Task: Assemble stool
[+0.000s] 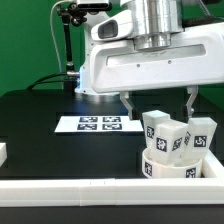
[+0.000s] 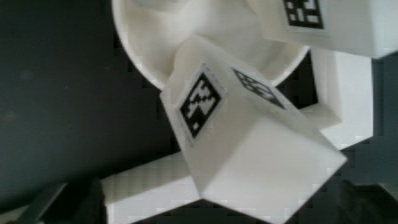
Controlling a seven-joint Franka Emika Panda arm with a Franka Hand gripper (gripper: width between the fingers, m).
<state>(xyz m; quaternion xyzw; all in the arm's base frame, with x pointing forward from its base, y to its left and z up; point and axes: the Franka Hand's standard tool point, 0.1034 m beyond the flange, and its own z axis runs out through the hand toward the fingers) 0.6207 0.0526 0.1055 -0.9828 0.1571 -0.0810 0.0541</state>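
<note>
Gripper [image 1: 158, 103] is wide apart, holding nothing, hanging right over the legs. The leg [image 2: 249, 130] straight under it looks tilted, leaning on the seat [image 2: 187, 40]. The seat [image 1: 168, 166] sits below with legs [image 1: 165, 135] standing on it, against the rail [image 1: 110, 185]. Looks like hard, light, slick plastic, so I'd pinch a leg across its flat sides, mid-height. Farther back is the marker board [image 1: 98, 123].

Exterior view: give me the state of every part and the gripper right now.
gripper: open, holding nothing, hanging above the legs.
legs: several upright on the seat, tags facing outward; none gripped.
seat: lying flat on the table beside the border rail.
marker board: flat on the table, untouched.
</note>
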